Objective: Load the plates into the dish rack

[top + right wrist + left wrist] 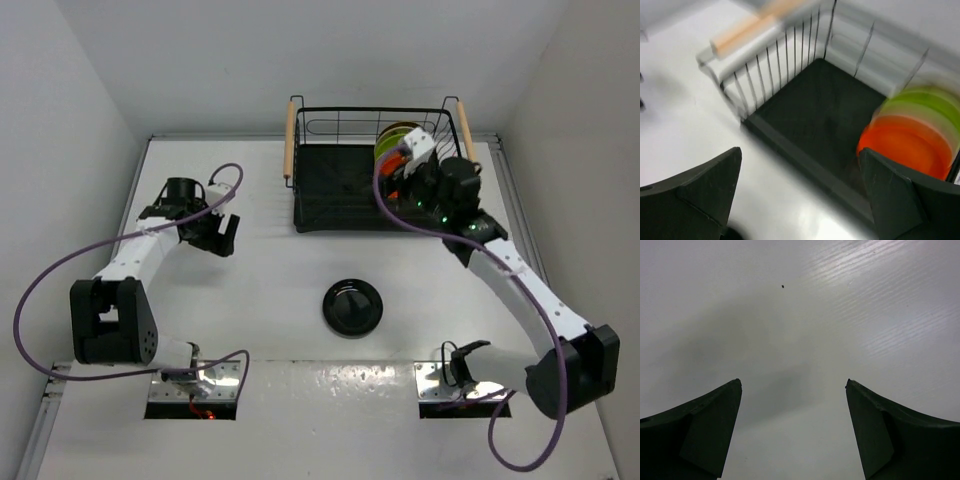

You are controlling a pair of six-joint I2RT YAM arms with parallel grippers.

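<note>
While our right gripper (800, 150) hangs spread over the dish rack (340, 185), we next fetch the black plate (353, 306), lower middle.

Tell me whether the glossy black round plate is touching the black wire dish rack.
Apart. The top external view shows the glossy black plate flat on the white table, with bare tabletop separating it from the black wire dish rack.

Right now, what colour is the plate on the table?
Glossy black. The plate shows best in the top view.
</note>
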